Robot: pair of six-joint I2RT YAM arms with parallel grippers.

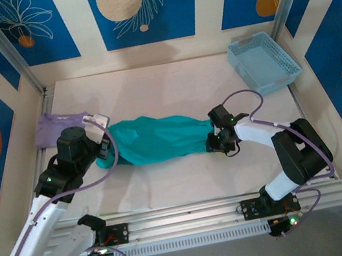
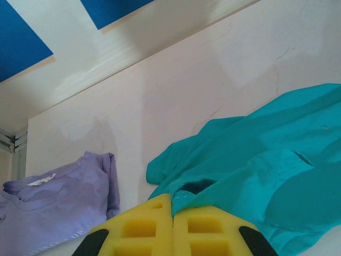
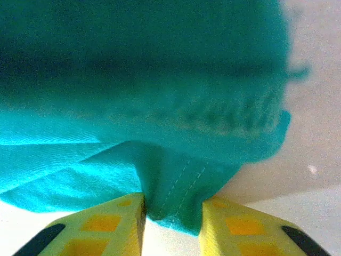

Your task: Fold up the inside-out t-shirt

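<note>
T-shirt [image 1: 153, 139], teal and bunched into a long roll, lies on the pale tabletop [image 1: 163, 83] in the middle of the overhead frame. We see its long axis running almost straight from left to right, with one arm at each end.

At the left end, the left fingers [image 2: 144, 232] are pressed together. In the wrist view a hemmed edge of the cloth appears pinched at their tips, and the rest of the shirt spreads away toward the right side of that frame.

At the right end, the right fingers [image 3: 112, 224] stand narrow, with a stitched fold of cloth wedged in the gap and touching both. The body of the shirt lies ahead of them, in the upper part of that frame.

So the shirt stretches between the two arms, each nearest its own end. We judge that the coming move turns on this line. Pulling the ends apart along it would draw the roll taut, while spreading it flat needs motion across it, toward the top or bottom of the overhead frame.

A folded lavender garment [image 1: 59, 128] lies near the left end, at the middle left, close enough that it might be dragged. A light blue basket [image 1: 263, 63] sits well apart at the upper right.
</note>
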